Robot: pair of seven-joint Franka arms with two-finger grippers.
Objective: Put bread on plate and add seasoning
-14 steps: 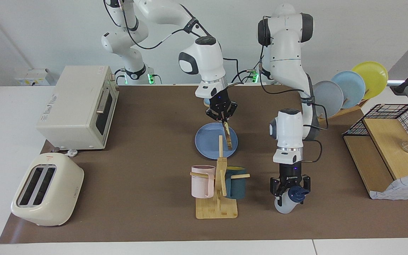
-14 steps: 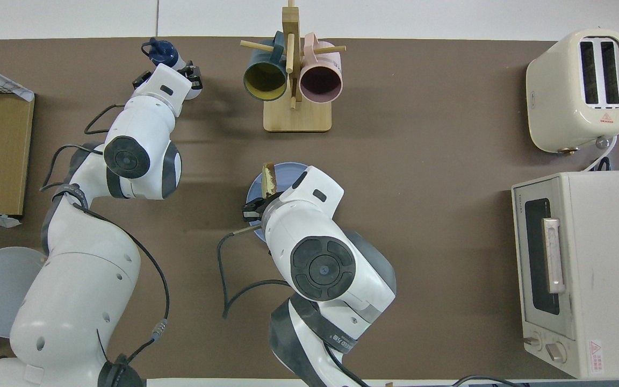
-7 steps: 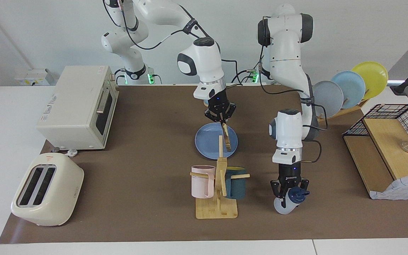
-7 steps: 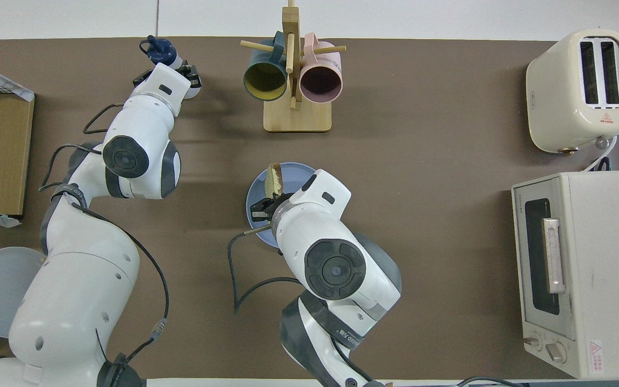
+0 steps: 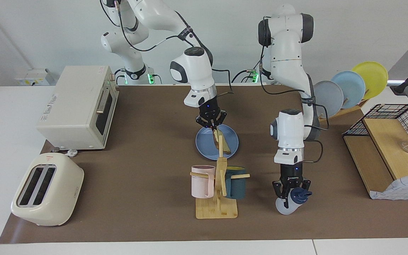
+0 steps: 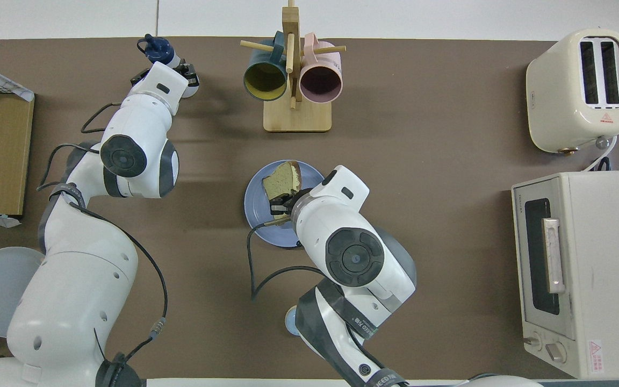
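The bread (image 5: pixel 222 144) is a tan slice. It leans steeply, with its lower edge on the round blue plate (image 5: pixel 203 144) in the middle of the table. My right gripper (image 5: pixel 211 128) is shut on the slice's upper edge, over the plate. In the overhead view the bread (image 6: pixel 281 179) lies over the plate's (image 6: pixel 258 210) farther part, just ahead of the right gripper (image 6: pixel 283 204). My left gripper (image 5: pixel 290 191) is shut on the seasoning bottle (image 5: pixel 286 207), which is tilted with its navy cap toward the left arm's end of the table. The bottle's base is at the mat. Its cap also shows in the overhead view (image 6: pixel 156 50).
A wooden mug rack (image 5: pixel 217 207) with a pink and a dark teal mug stands on the right arm's side of the bottle, farther from the robots than the plate. Toaster (image 5: pixel 46 189) and toaster oven (image 5: pixel 80 106) stand at the right arm's end. Plate rack (image 5: pixel 345 88) and wire shelf (image 5: pixel 388 148) stand at the left arm's end.
My right gripper has come down and moved toward the right arm's end, tipping the bread from upright to a lean on the plate. The left gripper with the bottle has barely shifted.
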